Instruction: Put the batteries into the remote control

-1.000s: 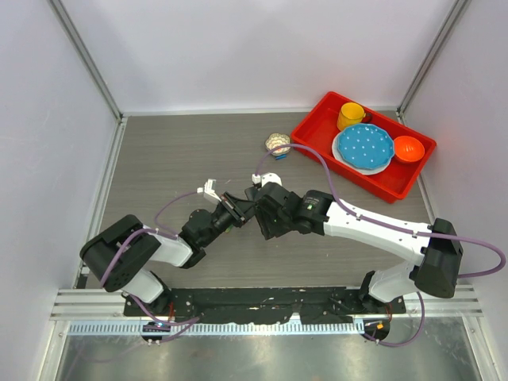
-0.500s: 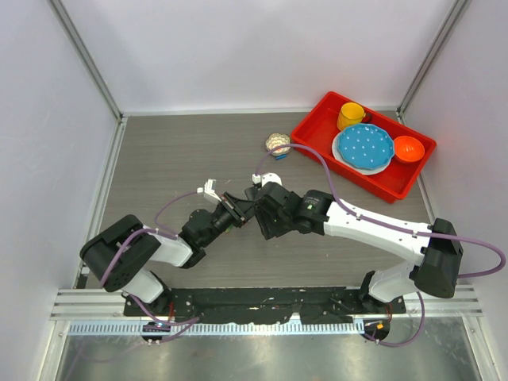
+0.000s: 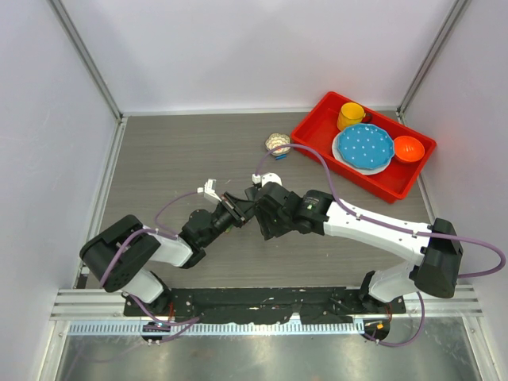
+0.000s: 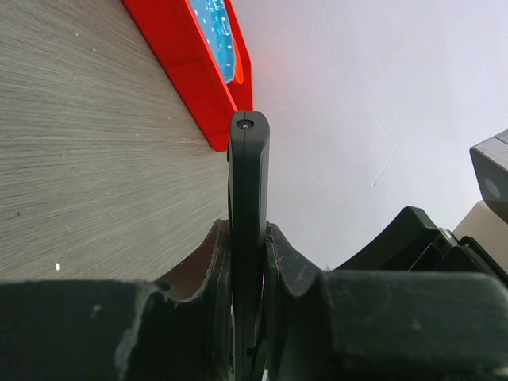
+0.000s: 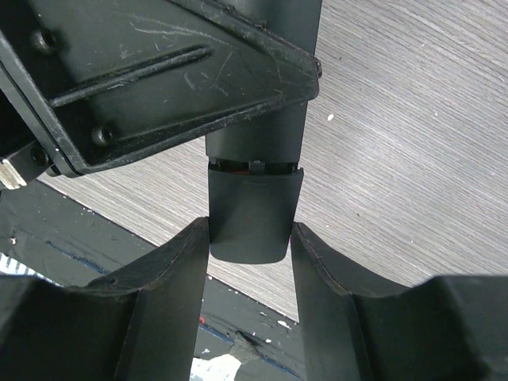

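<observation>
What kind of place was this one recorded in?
Probably a lab robot cell: plain white panel walls in metal framing, arms bolted to a rail at the table's edge, and a red tray of toy-like dishes as props.

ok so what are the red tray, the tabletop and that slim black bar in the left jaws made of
The red rectangular tray looks like plastic: smooth, uniform colour, slight sheen. The grey tabletop shows matte wood grain, perhaps laminate. The slim black bar is probably moulded plastic: matte, with rounded edges.
</observation>
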{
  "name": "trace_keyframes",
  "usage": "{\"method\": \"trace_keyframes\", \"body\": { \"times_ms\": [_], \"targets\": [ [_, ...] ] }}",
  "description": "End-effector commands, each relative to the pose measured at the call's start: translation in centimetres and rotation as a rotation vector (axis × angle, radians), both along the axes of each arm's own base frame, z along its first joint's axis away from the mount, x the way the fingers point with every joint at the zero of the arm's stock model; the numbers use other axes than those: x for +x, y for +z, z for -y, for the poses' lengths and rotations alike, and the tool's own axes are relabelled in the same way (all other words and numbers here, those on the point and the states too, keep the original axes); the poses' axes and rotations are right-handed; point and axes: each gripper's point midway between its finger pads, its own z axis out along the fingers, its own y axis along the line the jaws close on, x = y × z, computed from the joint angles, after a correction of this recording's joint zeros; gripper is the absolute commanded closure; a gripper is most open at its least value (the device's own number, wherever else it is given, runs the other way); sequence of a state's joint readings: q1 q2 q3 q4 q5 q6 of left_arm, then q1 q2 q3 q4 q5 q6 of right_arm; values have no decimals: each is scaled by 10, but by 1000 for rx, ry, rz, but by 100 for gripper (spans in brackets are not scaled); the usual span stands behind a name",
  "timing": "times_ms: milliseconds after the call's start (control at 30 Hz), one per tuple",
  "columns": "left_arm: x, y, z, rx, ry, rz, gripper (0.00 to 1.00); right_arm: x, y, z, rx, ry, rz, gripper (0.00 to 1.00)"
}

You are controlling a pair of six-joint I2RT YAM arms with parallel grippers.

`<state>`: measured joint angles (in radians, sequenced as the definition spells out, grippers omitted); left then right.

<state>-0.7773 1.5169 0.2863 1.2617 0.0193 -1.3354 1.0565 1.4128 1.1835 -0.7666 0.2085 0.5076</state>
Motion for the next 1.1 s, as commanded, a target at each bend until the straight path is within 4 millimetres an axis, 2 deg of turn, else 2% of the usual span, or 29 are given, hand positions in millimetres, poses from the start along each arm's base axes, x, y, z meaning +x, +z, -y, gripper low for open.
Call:
{"method": "trace_keyframes", "body": {
  "times_ms": [0,367,767,1067],
  "targets": [
    [-11,84,-7,-240,-8,213,100,5,4,0,18,-24,22,49],
    [-11,72,-6,-221,-15,184,100,7,8,0,17,-29,33,48],
    [-14,57,-5,-190,-23,158,100,8,10,1,24,-32,28,43],
    [-12,56,-3,-189,-22,155,100,8,10,-4,33,-24,18,41]
  ]
}}
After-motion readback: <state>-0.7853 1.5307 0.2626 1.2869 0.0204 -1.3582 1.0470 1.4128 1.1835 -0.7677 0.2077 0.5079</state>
